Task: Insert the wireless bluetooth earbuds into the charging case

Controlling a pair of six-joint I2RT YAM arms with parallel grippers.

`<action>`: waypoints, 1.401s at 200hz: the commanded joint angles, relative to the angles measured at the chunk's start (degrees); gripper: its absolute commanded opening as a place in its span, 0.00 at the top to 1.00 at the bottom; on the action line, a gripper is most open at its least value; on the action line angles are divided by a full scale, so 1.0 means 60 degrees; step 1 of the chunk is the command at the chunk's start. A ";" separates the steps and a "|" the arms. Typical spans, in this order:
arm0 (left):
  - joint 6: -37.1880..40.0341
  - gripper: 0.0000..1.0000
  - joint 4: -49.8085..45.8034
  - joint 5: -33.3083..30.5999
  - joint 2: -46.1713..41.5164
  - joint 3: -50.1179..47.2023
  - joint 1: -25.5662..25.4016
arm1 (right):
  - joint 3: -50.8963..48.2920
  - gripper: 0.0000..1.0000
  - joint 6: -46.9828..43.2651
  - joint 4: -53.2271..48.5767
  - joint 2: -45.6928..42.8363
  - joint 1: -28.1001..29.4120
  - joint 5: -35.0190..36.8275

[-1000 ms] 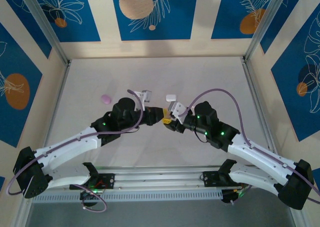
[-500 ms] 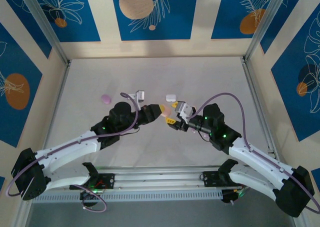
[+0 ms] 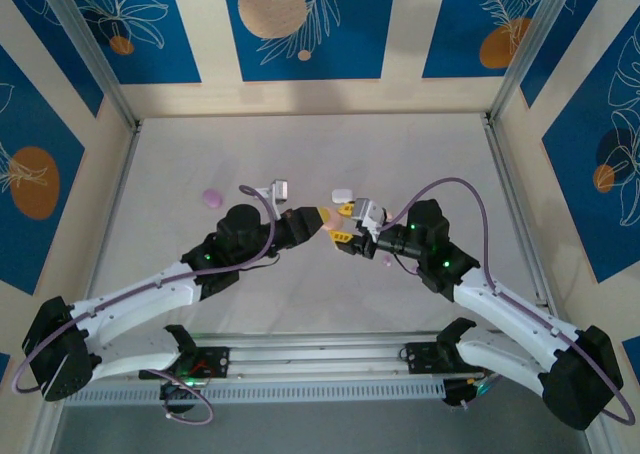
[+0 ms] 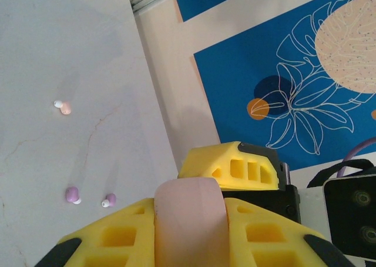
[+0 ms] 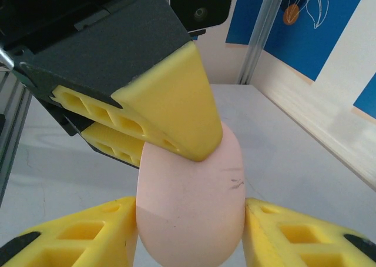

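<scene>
Left wrist view catches three tiny bean-sized plastic earbuds (image 4: 72, 194) loose on the pale grey table (image 4: 35, 55): two lilac ones close together, one peach-and-white one farther off, all well apart from the grippers. Left gripper (image 3: 319, 220) clamps the smooth pale pink pebble-shaped case (image 5: 191, 190), its yellow fingers covering the case's top in the right wrist view. There the right gripper (image 3: 343, 224) flanks the case; squeezing or not, cannot tell. Top view adds a lilac rounded case (image 3: 211, 197) and a small white case (image 3: 341, 194).
</scene>
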 commanded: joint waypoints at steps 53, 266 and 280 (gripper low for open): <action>-0.0024 0.82 0.0478 0.0160 -0.0137 0.0008 -0.0028 | 0.0472 0.52 0.0003 -0.0083 0.0202 -0.0087 -0.0479; 0.0189 0.77 0.0421 0.0220 -0.0107 0.0139 -0.0028 | 0.0521 0.60 -0.0082 -0.0583 0.0028 -0.0378 -0.0474; 0.0311 0.71 0.0421 0.0219 -0.0107 0.0123 -0.0032 | 0.0565 0.63 0.0047 -0.0657 -0.0042 -0.0436 -0.0639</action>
